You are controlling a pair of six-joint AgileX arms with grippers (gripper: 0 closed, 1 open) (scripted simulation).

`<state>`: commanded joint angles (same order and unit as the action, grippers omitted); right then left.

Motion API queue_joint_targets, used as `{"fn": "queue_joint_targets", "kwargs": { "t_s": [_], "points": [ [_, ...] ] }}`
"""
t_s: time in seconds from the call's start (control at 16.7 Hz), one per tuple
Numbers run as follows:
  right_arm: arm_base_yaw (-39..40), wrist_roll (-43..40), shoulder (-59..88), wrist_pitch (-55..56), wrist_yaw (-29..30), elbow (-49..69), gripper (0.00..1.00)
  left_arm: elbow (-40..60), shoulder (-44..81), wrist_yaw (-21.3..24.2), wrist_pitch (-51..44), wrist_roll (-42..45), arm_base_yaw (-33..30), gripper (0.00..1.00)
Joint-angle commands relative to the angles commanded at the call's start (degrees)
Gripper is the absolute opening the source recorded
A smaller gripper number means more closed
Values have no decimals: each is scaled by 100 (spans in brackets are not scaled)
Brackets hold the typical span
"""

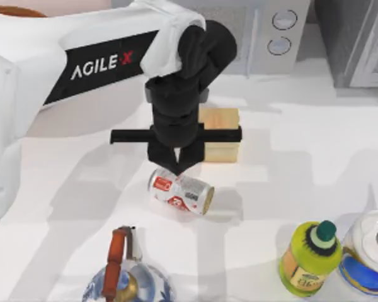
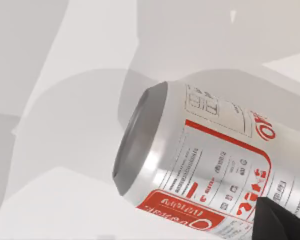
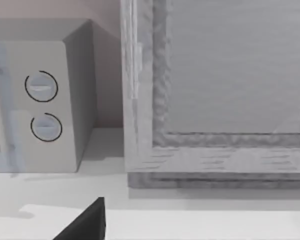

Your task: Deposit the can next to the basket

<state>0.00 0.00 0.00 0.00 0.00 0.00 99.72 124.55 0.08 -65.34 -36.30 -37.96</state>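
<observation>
The can lies on its side on the white table, silver-white with red label patches, its gold end turned to the right. My left gripper points straight down over the can's left end, closed, its tips just above the can. From close up, the left wrist view has the can with its grey end face, and one dark fingertip in front of it. An orange-brown rim of the basket peeks out at the far left back edge, mostly hidden by my left arm. A dark piece of my right gripper faces the back wall.
A wooden block stands just behind the gripper, on its right. A microwave and a grey cabinet line the back. A yellow-green bottle, a white tub and a blue-white teapot stand along the front.
</observation>
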Motion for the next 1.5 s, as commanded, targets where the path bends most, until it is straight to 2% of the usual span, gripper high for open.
{"fn": "queue_joint_targets", "kwargs": {
  "t_s": [0.18, 0.96, 1.5],
  "points": [
    [0, 0, 0, 0, 0, 0, 100, -5, 0, -2, 11, -1, -1, 0],
    [0, 0, 0, 0, 0, 0, 100, -5, 0, -2, 11, -1, -1, 98],
    [0, 0, 0, 0, 0, 0, 100, -4, 0, -2, 10, -1, 8, 100]
  ]
}}
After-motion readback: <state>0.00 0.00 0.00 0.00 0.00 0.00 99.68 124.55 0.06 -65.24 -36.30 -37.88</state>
